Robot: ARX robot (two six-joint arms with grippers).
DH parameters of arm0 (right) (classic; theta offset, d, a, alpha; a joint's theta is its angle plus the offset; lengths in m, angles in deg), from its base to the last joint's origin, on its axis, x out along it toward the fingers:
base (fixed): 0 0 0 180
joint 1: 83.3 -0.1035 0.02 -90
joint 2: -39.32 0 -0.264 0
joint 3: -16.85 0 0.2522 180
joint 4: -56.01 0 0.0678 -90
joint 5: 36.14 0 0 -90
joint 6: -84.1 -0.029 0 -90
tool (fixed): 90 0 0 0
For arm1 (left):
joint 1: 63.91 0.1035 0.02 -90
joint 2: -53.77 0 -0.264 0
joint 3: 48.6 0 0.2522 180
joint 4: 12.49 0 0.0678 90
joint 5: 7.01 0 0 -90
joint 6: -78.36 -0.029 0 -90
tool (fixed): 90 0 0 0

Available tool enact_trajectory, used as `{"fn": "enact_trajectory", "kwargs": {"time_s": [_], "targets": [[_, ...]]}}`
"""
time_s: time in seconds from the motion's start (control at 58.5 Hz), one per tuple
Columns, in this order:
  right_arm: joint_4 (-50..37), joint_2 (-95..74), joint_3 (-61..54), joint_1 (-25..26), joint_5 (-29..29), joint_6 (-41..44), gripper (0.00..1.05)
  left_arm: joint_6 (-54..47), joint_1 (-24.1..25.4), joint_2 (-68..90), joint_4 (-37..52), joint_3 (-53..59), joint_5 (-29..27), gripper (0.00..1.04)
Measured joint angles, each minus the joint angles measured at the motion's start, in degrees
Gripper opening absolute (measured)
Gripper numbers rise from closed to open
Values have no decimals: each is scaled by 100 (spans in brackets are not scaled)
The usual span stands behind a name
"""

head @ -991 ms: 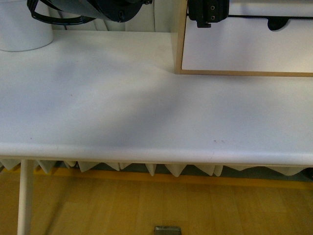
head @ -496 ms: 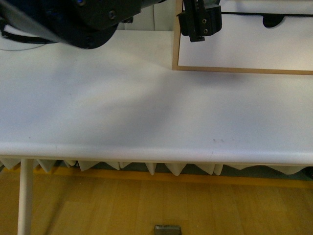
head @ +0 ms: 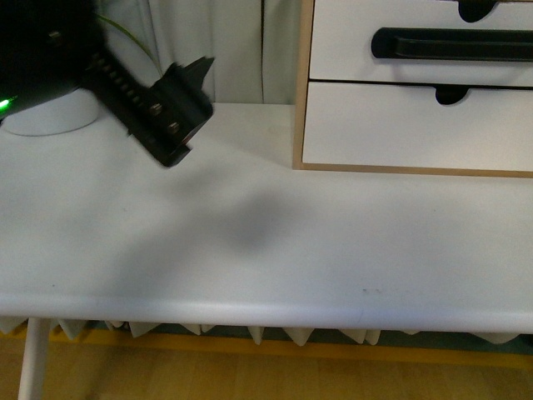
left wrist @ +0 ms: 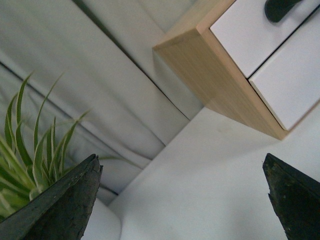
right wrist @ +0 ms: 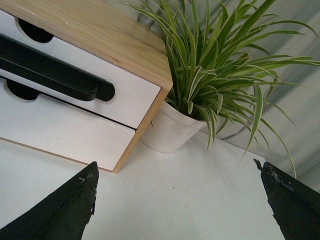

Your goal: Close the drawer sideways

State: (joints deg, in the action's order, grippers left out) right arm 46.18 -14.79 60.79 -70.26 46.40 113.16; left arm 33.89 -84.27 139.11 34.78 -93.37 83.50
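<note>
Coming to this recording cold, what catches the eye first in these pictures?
The black left gripper, blurred, hangs over the white table at the front view's upper left. At the right stands the light-wood cabinet, whose drawer bears a long black bar handle. The right wrist view adds a striped green plant in a white pot beside the cabinet.

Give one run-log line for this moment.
white-fronted drawer with black bar handle: looks shut | left pincer: open, empty | right pincer: open, empty
</note>
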Motion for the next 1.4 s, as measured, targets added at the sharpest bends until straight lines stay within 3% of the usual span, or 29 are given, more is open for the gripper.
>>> {"fn": "enact_trajectory", "kwargs": {"time_s": [0.154, 0.308, 0.376, 0.615, 0.684, 0.735, 0.803, 0.872, 1.128, 1.197, 1.402], "targets": [[503, 1283, -859, -354, 581, -505, 95, 798, 302, -1248, -380, 1228, -37, 98], [1126, 2638, -1534, -761, 1259, -1121, 95, 1532, 577, -2739, -1325, 2284, -170, 98], [1211, 2964, -1665, -839, 1318, -1272, 95, 1659, 627, -3314, -1725, 2581, -260, 98], [1239, 3051, -1674, -846, 1250, -1523, 95, 1777, 636, -3521, -1757, 2623, -326, 98], [1340, 3152, -1727, -726, 481, -2046, 83, 2476, 573, -3403, -1309, 2763, -1058, 87], [1360, 3261, -1825, -938, 643, -2356, 74, 3163, 643, -3473, -1346, 2861, -1290, 78], [1360, 3375, -1961, -1196, 706, -2575, 63, 3718, 778, -3722, -1565, 2946, -1266, 68], [1360, 3519, -2144, -1276, 702, -2712, 47, 4144, 981, -4249, -1978, 3010, -1064, 50], [1403, 3930, -2487, -1283, 739, -2811, 1, 4369, 1377, -5331, -2951, 3051, -684, 5], [1434, 4011, -2544, -1283, 737, -2820, 1, 4402, 1731, -5622, -3228, 3051, -181, 4], [1550, 4284, -2693, -1283, 739, -2833, 1, 4435, 2013, -6277, -3836, 3053, -52, 4]]}}
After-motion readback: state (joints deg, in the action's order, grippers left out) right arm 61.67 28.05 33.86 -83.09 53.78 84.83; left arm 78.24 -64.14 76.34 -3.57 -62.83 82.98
